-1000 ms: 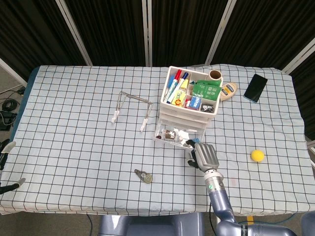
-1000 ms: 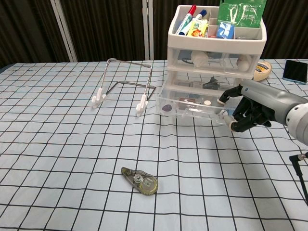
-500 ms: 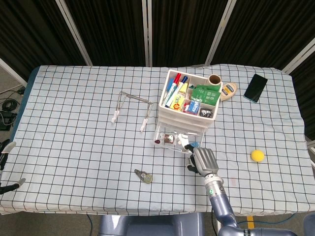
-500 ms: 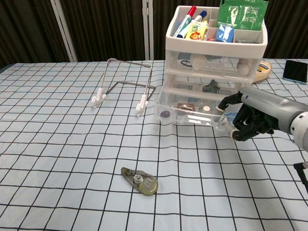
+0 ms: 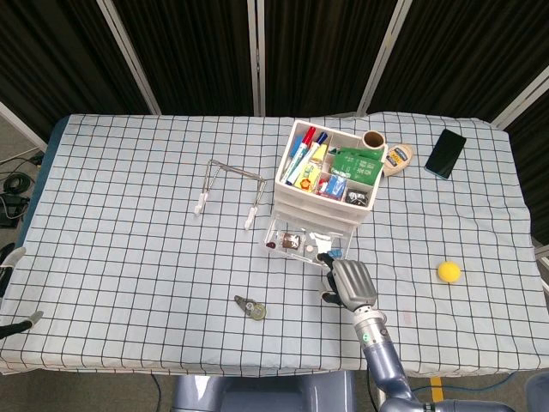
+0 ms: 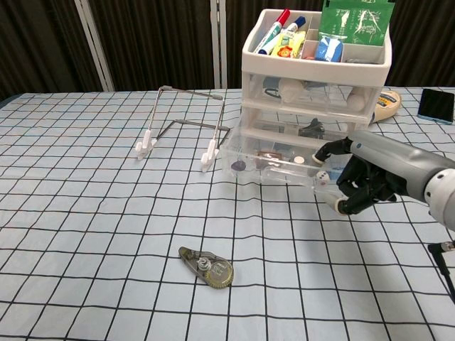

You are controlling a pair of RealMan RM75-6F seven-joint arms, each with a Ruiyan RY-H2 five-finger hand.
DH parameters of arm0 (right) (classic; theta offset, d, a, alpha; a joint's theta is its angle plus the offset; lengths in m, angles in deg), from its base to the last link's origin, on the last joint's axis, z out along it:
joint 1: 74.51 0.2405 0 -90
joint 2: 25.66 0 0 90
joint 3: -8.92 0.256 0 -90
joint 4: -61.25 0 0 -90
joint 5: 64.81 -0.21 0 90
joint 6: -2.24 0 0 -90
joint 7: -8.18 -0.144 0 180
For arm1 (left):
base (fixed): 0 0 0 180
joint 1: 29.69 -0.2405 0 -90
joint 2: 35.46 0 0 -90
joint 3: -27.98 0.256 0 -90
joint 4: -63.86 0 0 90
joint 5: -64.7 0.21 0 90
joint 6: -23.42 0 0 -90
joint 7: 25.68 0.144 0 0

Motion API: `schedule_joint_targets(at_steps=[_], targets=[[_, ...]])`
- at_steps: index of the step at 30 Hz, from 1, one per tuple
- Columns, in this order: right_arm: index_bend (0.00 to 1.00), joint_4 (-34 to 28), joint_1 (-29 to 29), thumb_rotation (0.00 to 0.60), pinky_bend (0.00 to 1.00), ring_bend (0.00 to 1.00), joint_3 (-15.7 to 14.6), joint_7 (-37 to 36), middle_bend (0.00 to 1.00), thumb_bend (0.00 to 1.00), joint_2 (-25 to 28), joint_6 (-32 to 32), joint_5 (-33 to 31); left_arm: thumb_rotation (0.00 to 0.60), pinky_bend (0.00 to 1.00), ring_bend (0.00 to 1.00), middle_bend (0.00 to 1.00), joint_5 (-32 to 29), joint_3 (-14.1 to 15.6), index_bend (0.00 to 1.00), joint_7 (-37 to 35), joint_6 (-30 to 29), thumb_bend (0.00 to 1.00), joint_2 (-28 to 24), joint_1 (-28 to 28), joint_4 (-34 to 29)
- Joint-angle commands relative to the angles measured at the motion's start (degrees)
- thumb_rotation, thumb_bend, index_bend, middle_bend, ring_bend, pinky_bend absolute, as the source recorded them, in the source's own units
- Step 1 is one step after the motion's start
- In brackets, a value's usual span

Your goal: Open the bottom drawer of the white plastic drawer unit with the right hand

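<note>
The white plastic drawer unit (image 5: 322, 193) stood right of centre in the head view, on the checked tablecloth (image 5: 129, 240), and its bottom drawer (image 6: 274, 162) was drawn partly out toward the lower edge of the frame, so that the small oddments inside showed through its clear walls. The right hand (image 6: 359, 183) sat at the drawer's right front corner in the chest view, its fingers (image 6: 328, 150) curled narrowly and hooked on the front lip, one over the top edge and the rest bent below; that hooked grip looked suited to dragging the drawer forward rather than lifting it. The forearm ran off to the lower right, at an angle to the pull. The unit's top tray held markers (image 6: 274, 28) and green packets (image 6: 354, 20), weight that probably helped keep the body from sliding along with the drawer. The left hand (image 5: 10, 292) showed only as a sliver at the lower left edge of the head view, its fingers spread wide apart. A wire stand (image 6: 181, 128) stood left of the unit, and a tape dispenser (image 6: 207, 266) lay in the lower middle, both apart from the drawer's path. The opening seemed largely achieved.
</note>
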Motion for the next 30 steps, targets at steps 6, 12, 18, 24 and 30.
schedule_joint_targets(at_steps=[6, 12, 18, 24, 30], targets=[[0.19, -1.74, -0.27, 0.6, 0.8, 0.94, 0.35, -0.4, 0.9, 0.31, 1.07, 0.63, 1.32, 0.6, 0.0, 0.0, 0.0, 0.05, -0.01, 0.0, 0.07, -0.11, 0.1, 0.0, -0.06, -0.07], [0.19, -6.24, -0.54, 0.6, 0.8, 0.94, -0.27, 1.45, 0.9, 0.3, 2.53, 2.49, 4.33, 0.6, 0.0, 0.0, 0.0, 0.17, -0.02, 0.0, 0.06, -0.26, 0.1, 0.04, -0.11, -0.05], [0.19, -9.31, -0.53, 0.6, 0.8, 0.94, 0.01, 3.95, 0.9, 0.29, 3.43, 4.06, 4.87, 0.6, 0.0, 0.0, 0.0, 0.09, -0.11, 0.0, -0.18, -0.49, 0.1, 0.0, -0.23, -0.01], [0.2, -10.62, -0.37, 0.6, 0.8, 0.94, 0.42, 5.01, 0.9, 0.26, 4.16, 4.54, 4.97, 0.6, 0.0, 0.0, 0.0, 0.11, -0.11, 0.0, -0.04, -0.35, 0.1, 0.04, -0.16, -0.01], [0.27, -10.38, 1.81, 0.6, 0.81, 0.99, 2.55, 8.66, 0.97, 0.18, 4.92, 3.95, 4.21, 0.6, 0.0, 0.0, 0.0, -0.1, -0.21, 0.0, 0.08, -0.37, 0.1, 0.12, -0.17, 0.06]])
